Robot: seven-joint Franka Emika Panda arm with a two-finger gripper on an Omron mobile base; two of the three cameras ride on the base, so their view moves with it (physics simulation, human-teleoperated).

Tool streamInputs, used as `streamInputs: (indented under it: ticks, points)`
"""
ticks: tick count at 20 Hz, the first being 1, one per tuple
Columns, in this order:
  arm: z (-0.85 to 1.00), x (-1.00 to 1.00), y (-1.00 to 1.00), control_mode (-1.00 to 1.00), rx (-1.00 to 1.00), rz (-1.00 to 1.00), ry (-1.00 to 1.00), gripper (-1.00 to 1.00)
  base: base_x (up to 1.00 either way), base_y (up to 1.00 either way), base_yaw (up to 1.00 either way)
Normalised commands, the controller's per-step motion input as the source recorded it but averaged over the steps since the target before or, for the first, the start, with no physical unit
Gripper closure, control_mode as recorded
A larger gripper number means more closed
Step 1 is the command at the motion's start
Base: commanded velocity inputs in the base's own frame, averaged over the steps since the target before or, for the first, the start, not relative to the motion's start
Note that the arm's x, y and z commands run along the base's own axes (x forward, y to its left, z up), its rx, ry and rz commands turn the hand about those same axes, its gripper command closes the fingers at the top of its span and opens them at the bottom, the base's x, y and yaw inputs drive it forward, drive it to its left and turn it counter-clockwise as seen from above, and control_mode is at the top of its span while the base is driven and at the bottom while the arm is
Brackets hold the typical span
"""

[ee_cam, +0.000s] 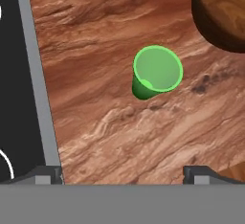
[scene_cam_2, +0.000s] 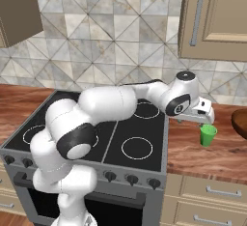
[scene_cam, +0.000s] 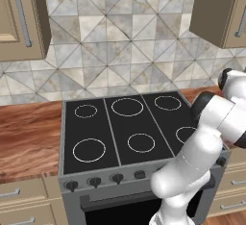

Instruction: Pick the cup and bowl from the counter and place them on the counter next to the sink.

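While the gripper (ee_cam: 122, 173) hangs wide open and empty above the counter (ee_cam: 119, 132), cup (ee_cam: 155, 72) upright just ahead of it, bowl (ee_cam: 222, 12) beyond, stovetop (ee_cam: 16, 98) beside.

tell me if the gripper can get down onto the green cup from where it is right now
Probably yes. The gripper hangs open just above the green cup, which stands upright on bare counter. The bowl sits apart to one side and the stovetop edge to the other, so nothing blocks a straight descent.

A kitchen — stovetop (scene_cam: 126, 128), tiled backsplash (scene_cam: 120, 46), wood counter (scene_cam_2: 202, 152).
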Motion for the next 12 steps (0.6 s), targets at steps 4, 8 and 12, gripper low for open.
streamInputs:
  ticks: [4, 8, 12]
  points:
    - [-0.06, 0.22, -0.4, -1.0, 0.03, 0.03, 0.01, -1.0, 0.0, 0.0, 0.0]
    - [-0.09, 0.22, -0.38, -1.0, 0.07, 0.04, 0.0, -1.0, 0.0, 0.0, 0.0]
    - [-0.04, 0.24, -0.34, -1.0, 0.11, 0.05, 0.0, -1.0, 0.0, 0.0, 0.0]
